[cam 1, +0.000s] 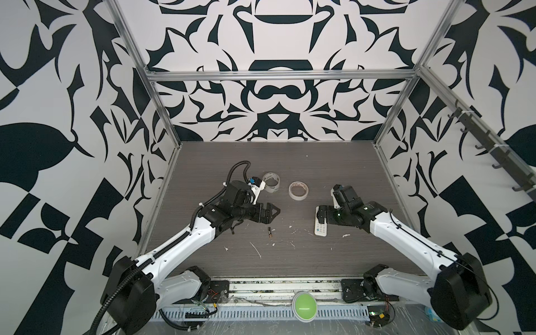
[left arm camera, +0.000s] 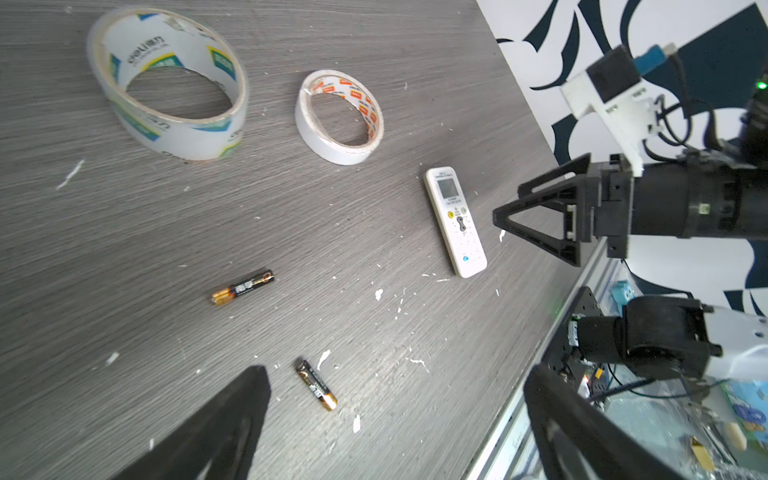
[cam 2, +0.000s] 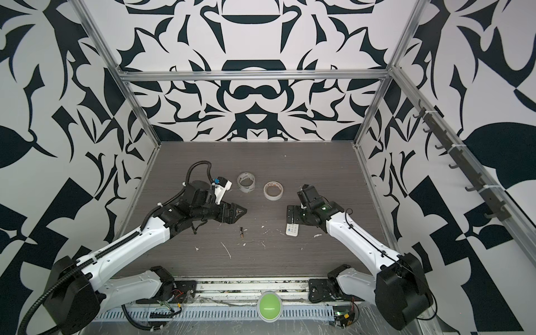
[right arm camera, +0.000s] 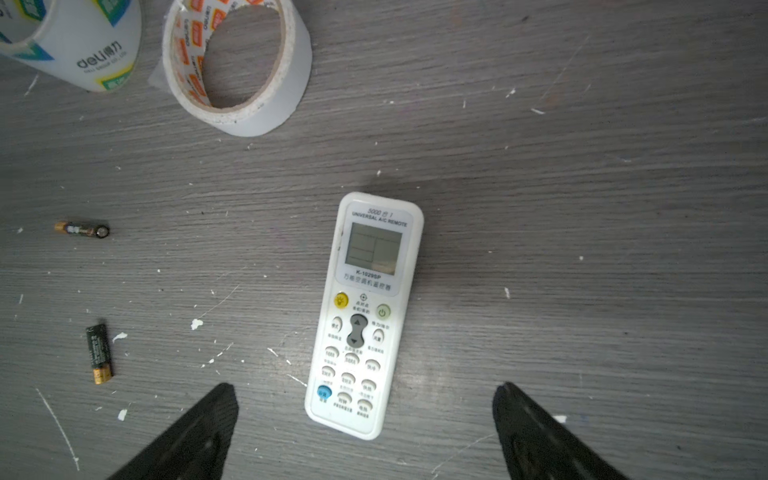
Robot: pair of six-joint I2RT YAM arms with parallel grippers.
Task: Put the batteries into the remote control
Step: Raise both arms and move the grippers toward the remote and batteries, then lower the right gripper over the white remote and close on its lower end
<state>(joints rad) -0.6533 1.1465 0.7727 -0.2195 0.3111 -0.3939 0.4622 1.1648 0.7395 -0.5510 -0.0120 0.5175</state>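
In a top view, shows the remote control (cam 1: pixel 321 230) flat on the counter (cam 1: pixel 290 162), partly under the right fingers (cam 1: pixel 320 213); one of the batteries (cam 1: pixel 269 232) near the left fingers (cam 1: pixel 272 211). Left wrist: shows both batteries loose on the counter, apart, left fingers spread wide, empty. Right wrist: shows the remote control face up between the released right fingers, untouched.

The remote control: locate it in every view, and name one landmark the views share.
In a top view: remote control right of centre, far end under the right gripper.
In a top view: same spot, again partly covered.
Left wrist view: whole, face up, by the right gripper.
Right wrist view: mid-picture, face up, ahead of the open right gripper.
Shared landmark: the white tape roll.
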